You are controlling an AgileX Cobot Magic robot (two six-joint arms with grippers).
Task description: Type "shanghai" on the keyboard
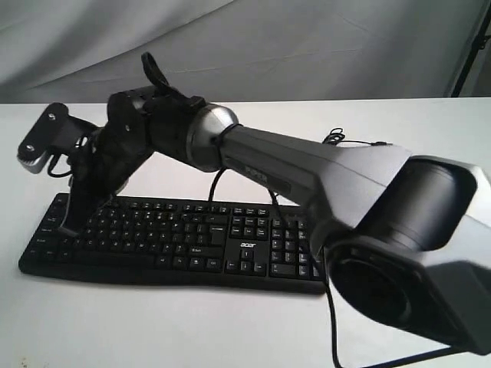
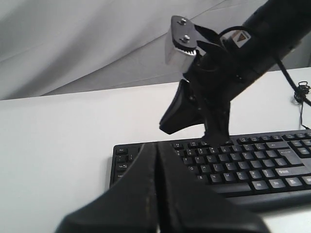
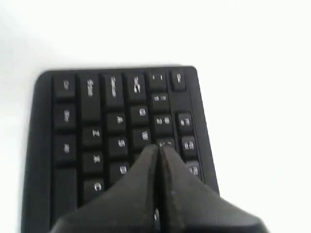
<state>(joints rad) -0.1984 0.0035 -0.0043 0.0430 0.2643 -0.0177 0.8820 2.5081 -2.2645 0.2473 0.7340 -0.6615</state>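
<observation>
Keyboard (image 1: 169, 241) flat on white table (image 1: 153, 322). Right gripper (image 3: 159, 148) pinched closed, empty - tip over left-end letters near W and S, contact unclear. Left gripper (image 2: 156, 145) also pinched closed, near keyboard's left end. No screen visible - probably early, around "s".

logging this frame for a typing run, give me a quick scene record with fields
surface: white table
object: black keyboard, lying flat on it
right gripper: shut, arm reaches across, tip over the letter keys near w at the left end
left gripper: shut, aimed at the keyboard's left end
key contact: cannot tell
</observation>
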